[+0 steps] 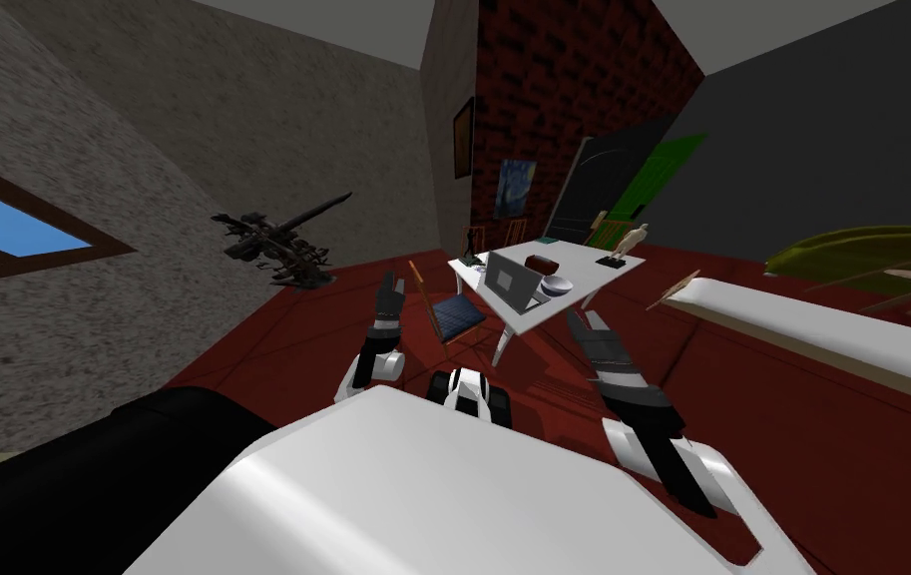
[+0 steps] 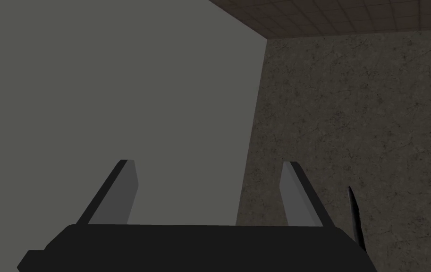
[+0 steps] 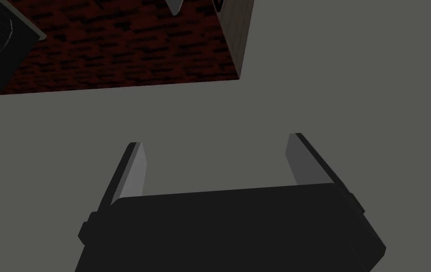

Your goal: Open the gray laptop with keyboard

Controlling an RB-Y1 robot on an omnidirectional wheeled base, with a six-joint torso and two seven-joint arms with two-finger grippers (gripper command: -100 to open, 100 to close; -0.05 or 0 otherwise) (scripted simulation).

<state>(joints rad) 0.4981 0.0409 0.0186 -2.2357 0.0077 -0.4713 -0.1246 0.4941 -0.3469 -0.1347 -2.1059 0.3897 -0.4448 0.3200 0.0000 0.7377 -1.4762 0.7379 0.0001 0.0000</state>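
Well short of its goal, your robot faces a white counter (image 1: 598, 272) across a dark red floor (image 1: 792, 439), with the gray laptop (image 1: 509, 281) sitting on the counter's near corner. The laptop's lid looks to stand up from its base already, though at this range you cannot be sure how far. A pale bowl (image 1: 557, 286) rests just beside the laptop and a dark red box (image 1: 541, 264) sits just behind, while a tan figurine (image 1: 629, 242) stands well apart at the far end, so the laptop's neighbours crowd only one side. A chair (image 1: 455, 313) with a blue seat is drawn up at the counter's near edge, between you and the laptop, and will likely decide which side you approach from. Both arms are carried raised and forward, the left jaws near the chair's line and the right jaws toward the counter's leg. That posture seems meant for travel and keeps them clear of the furniture. The left jaws are spread, fingers (image 2: 123, 193) parted with nothing between them, and the right jaws are spread too, fingers (image 3: 133, 170) likewise bare, presumably so either can take the lid's edge on arrival. The step in hand appears to be the drive-up, and the reach has not yet begun.
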